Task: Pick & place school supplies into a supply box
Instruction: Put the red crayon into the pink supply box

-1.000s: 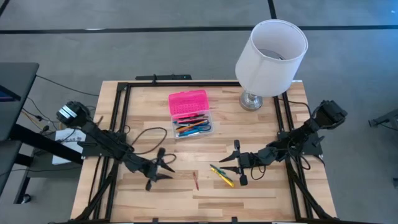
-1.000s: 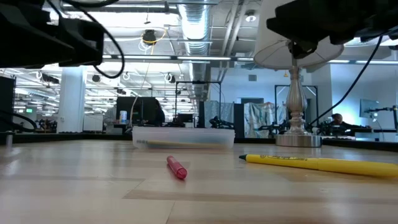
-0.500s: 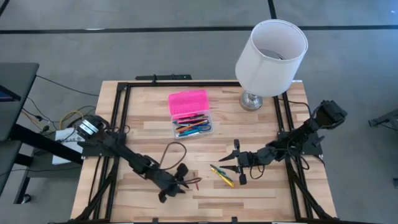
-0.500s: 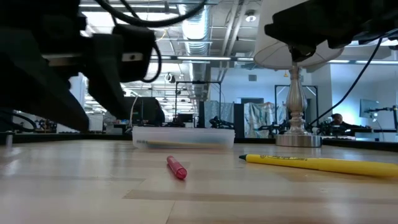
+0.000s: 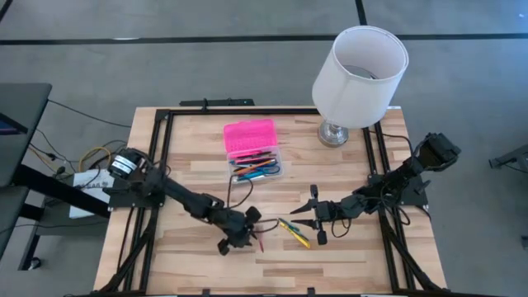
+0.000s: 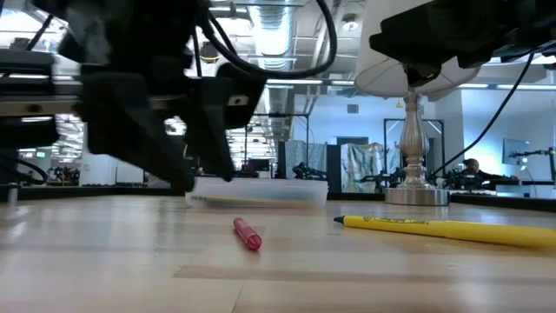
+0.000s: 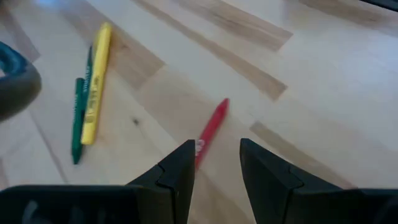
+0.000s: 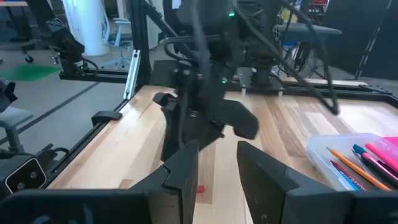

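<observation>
The left gripper (image 5: 245, 233) hangs over the front middle part of the wooden table (image 5: 346, 256), just beside a short red marker (image 5: 261, 240) that lies loose on the boards. In the left wrist view the two dark fingers (image 7: 177, 171) stand a little apart with a gap between them, and the near end of the red marker (image 7: 209, 129) shows in that gap; the fingers hold nothing. In the low view the left gripper (image 6: 187, 130) is above the table surface, behind the red marker (image 6: 247, 234), and is not touching it.

To the right of the red marker lie a yellow marker (image 5: 295, 233) and two thin green pens (image 5: 290, 224), side by side and touching along their length. The left wrist view shows these three too, the yellow marker (image 7: 96, 90) beside the green pens (image 7: 78, 118).

The right gripper (image 5: 314, 214) waits near the yellow marker, on its right side. Its fingers (image 8: 180, 171) are also slightly apart and empty.

The supply box (image 5: 252, 150) stands behind the left gripper, toward the back middle of the table. Its hot-pink lid (image 5: 249, 137) is folded open to the far side, and the clear base (image 5: 257, 169) already contains several pens and pencils in orange, blue and pink. A lamp with a white shade (image 5: 360, 74) stands at the back right corner.
</observation>
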Controlling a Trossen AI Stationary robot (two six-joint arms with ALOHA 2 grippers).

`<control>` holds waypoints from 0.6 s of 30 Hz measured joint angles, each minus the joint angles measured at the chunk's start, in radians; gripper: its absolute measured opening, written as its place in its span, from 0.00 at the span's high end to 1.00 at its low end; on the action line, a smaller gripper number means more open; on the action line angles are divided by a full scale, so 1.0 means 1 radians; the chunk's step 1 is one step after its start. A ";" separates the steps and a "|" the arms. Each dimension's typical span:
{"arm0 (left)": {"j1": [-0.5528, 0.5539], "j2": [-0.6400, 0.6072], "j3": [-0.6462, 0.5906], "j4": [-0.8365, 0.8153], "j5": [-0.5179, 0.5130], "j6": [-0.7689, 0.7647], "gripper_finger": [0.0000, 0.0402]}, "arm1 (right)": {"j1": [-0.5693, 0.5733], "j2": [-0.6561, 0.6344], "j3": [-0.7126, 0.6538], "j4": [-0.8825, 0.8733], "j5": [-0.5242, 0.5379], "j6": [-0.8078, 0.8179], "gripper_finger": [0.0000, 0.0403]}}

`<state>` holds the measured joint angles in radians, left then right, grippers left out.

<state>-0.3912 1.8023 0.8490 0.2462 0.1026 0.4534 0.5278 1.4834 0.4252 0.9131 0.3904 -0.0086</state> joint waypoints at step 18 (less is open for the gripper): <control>0.076 0.004 0.000 0.071 0.136 0.057 0.69 | 0.000 0.000 0.000 -0.001 0.000 -0.002 0.74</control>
<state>-0.3156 1.8066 0.8490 0.3167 0.2390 0.5104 0.5278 1.4834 0.4252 0.9123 0.3901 -0.0109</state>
